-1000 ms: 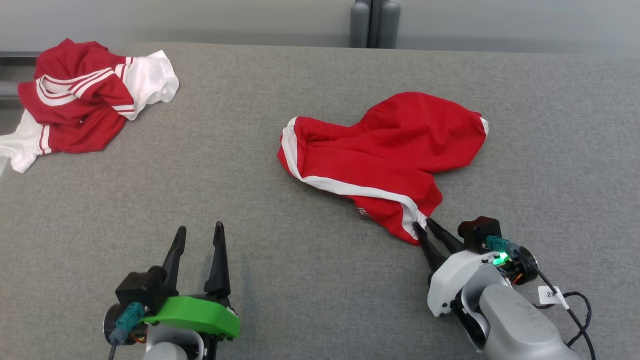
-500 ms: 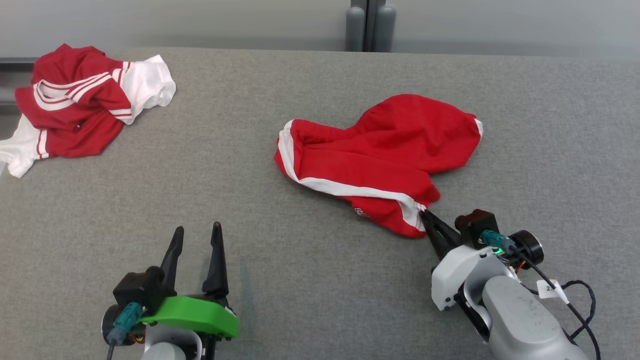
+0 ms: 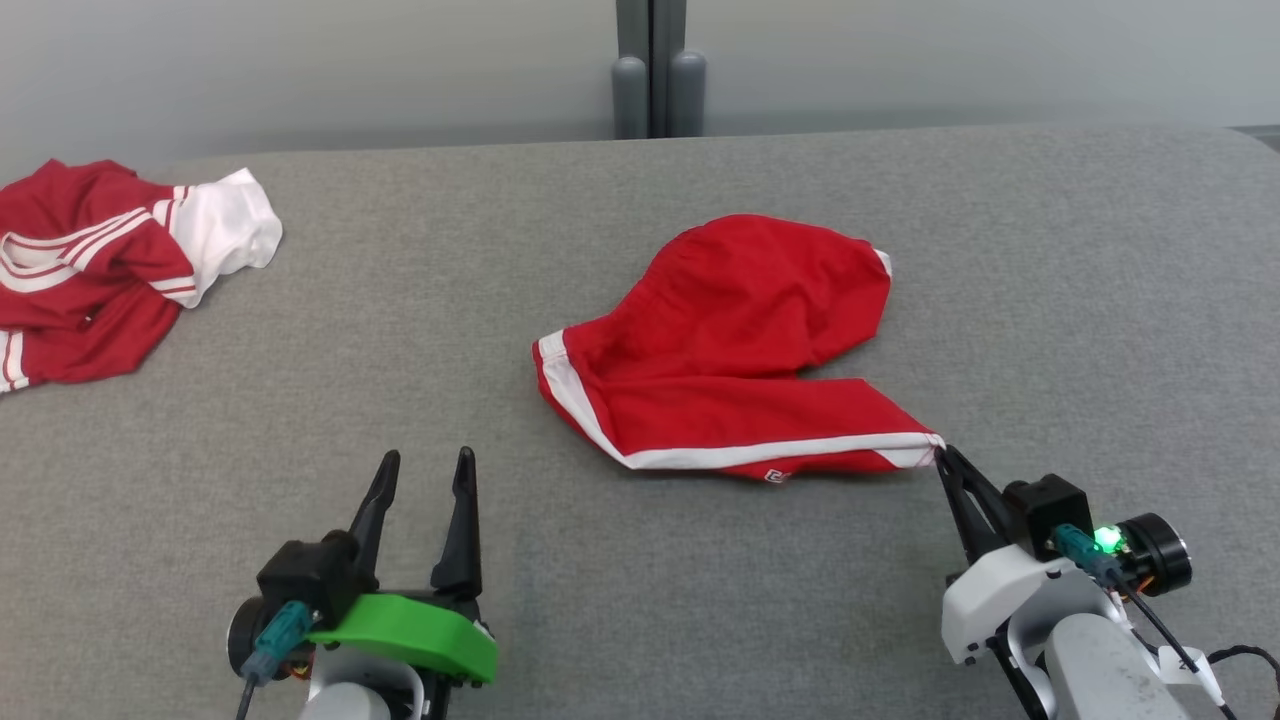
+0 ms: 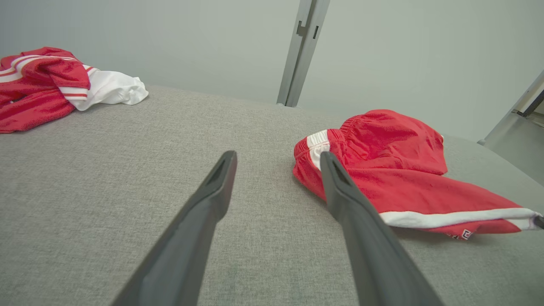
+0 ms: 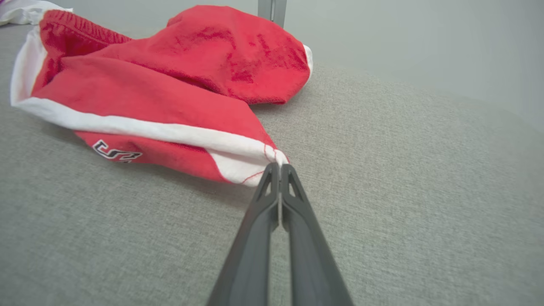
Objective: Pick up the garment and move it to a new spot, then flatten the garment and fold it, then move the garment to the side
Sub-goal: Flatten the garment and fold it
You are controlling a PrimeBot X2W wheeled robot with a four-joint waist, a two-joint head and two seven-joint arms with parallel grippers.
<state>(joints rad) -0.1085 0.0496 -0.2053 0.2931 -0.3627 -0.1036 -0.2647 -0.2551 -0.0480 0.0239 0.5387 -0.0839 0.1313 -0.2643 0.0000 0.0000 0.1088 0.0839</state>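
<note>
The garment (image 3: 740, 350) is a pair of red shorts with white side stripes, lying crumpled in the middle of the grey table (image 3: 600, 560). My right gripper (image 3: 945, 457) is shut on the shorts' white-edged leg corner at their lower right, and the leg is pulled out straight toward it. In the right wrist view the closed fingertips (image 5: 278, 168) pinch that white corner of the garment (image 5: 161, 85). My left gripper (image 3: 425, 465) stands open at the lower left, holding nothing, well left of the shorts. In the left wrist view its fingers (image 4: 221, 178) point past the garment (image 4: 391, 170).
A second red and white garment (image 3: 110, 265) lies bunched at the table's far left edge, also seen in the left wrist view as a pile (image 4: 55, 85). A grey post (image 3: 655, 70) stands behind the table's back edge. A black cable (image 3: 1235, 660) trails from my right wrist.
My right gripper has closed on the shorts' leg corner and pulled it right and a little up, stretching the leg out flat. The head camera has shifted, so the whole scene moved left.
</note>
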